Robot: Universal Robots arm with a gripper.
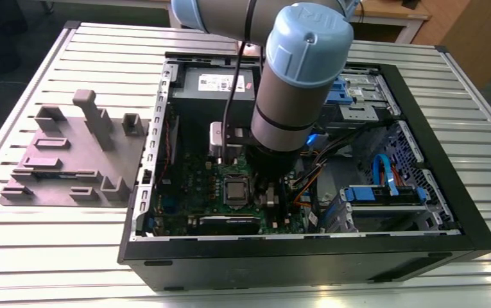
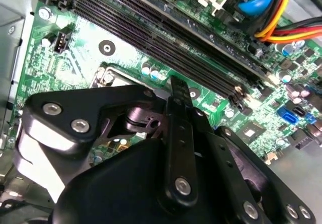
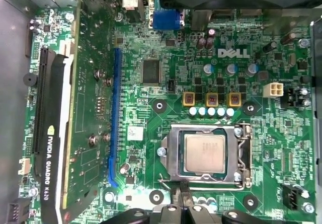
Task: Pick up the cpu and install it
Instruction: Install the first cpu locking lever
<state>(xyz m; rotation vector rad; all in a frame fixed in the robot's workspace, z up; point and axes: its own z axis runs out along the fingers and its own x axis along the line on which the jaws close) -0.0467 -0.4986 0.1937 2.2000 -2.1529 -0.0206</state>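
The cpu (image 3: 204,152), a small silvery-grey square chip, lies flat inside the metal socket frame (image 3: 172,156) of the green board (image 3: 166,43). In the exterior view the cpu (image 1: 237,190) shows as a grey square in the middle of the board, just beside the arm's wrist. My gripper (image 3: 181,191) hovers over the board right beside the socket's edge, apart from the chip. Its black fingers (image 2: 178,95) stand together with nothing between them. In the second wrist view the gripper's black body covers most of the socket.
The open black computer case (image 1: 450,212) stands on a slatted metal table (image 1: 57,256). A grey fixture block (image 1: 65,160) lies at the exterior view's left. A graphics card (image 3: 50,133), memory slots (image 2: 166,38), blue and orange cables (image 1: 382,173) and drive bays crowd the case.
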